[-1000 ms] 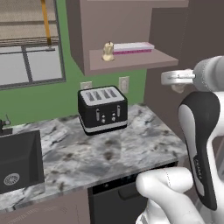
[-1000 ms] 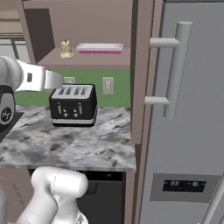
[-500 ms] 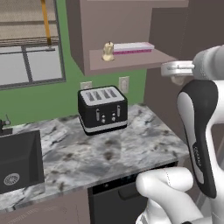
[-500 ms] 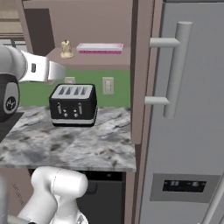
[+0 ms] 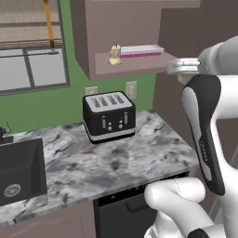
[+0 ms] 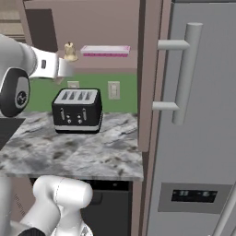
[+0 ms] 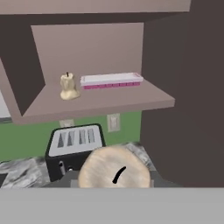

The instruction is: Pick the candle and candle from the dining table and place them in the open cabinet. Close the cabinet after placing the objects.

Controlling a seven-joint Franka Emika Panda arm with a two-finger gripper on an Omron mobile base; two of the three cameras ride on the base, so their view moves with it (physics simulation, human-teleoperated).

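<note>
The cream candle (image 5: 114,55) (image 6: 70,51) (image 7: 68,86) stands at the left of the open cabinet's shelf (image 7: 100,103). A round tan candle top with a black wick (image 7: 114,173) fills the bottom centre of the hand view, right at my gripper and in front of the shelf. My fingertips are hidden behind it. My gripper (image 5: 171,68) hangs just off the shelf's right front corner, at shelf height, and points at the cabinet. The cabinet's door (image 7: 186,87) stands open on the right. The dining table is out of view.
A long pink and white box (image 7: 111,80) lies on the shelf right of the cream candle. Below it a black toaster (image 5: 109,116) stands on the marbled counter (image 5: 139,162), with a black sink (image 5: 18,172) at the left. A grey fridge (image 6: 198,138) fills the right.
My hand has risen and moved a little closer to the cabinet shelf, still carrying the candle. The cream candle, box and toaster have not moved.
</note>
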